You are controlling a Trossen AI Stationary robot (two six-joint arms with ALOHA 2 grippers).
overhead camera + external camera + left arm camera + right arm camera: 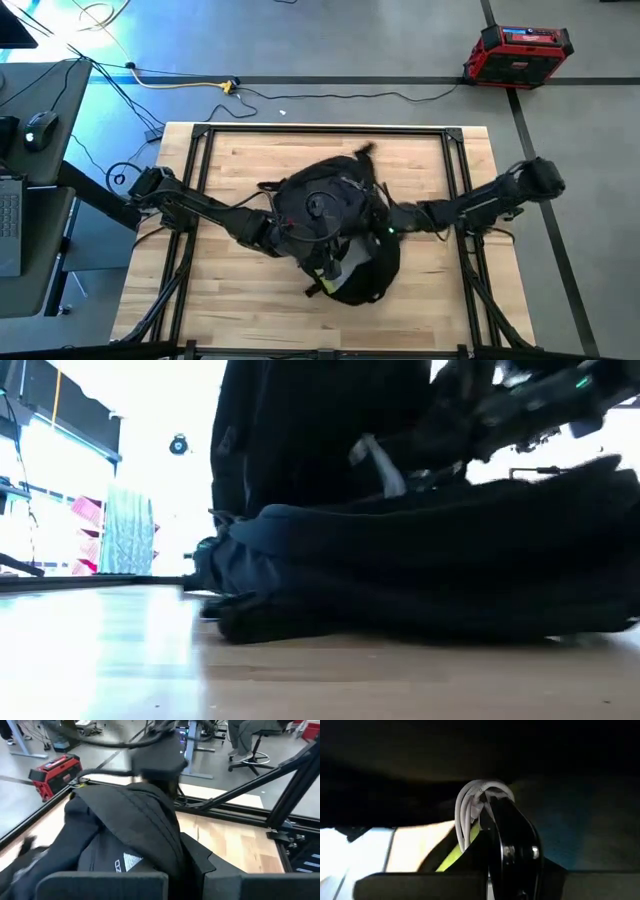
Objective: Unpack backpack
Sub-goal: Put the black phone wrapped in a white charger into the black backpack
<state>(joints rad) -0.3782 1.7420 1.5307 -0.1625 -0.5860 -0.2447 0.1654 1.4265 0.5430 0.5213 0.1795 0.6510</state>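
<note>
- right gripper [492,812] is inside the dark backpack [335,235], fingers clamped on a looped white cord [470,802] beside neon-yellow trim [455,855]; draw it out slow and straight so the loop doesn't snag.
- left gripper [272,232] is closed, pinching black backpack fabric; hold that flap up and steady to keep the mouth open.
- backpack lies mid tabletop [240,290], slumped between both arms.

Both arms reach inward, left tool [272,232] and right tool [512,845] closed.
</note>
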